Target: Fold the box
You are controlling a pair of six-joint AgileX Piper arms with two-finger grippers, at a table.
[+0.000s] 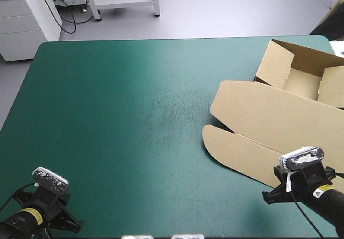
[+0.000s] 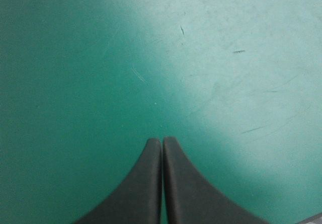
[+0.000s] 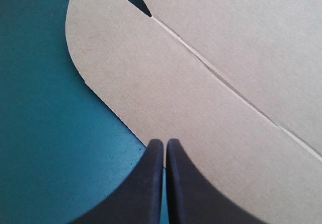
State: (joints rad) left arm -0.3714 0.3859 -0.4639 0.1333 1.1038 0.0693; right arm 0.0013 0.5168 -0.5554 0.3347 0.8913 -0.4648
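Both arms sit low at the table's near edge. The left gripper (image 2: 162,139) is pinched tight together, empty, over the bare teal-green table cover (image 2: 75,58). The right gripper (image 3: 164,140) is likewise closed on nothing, poised at the rounded flap edge of the brown cardboard box (image 1: 269,121). This lies at the table's right side, walls raised at the far end, lid flat.

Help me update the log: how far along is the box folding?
Done: walls stand up, forming an open tray at the far right. In hand: nothing gripped; the right end effector is shut at the edge of the flap, and the left end effector is shut over bare cover. To do: the lid and its flap lie flat, unfolded.
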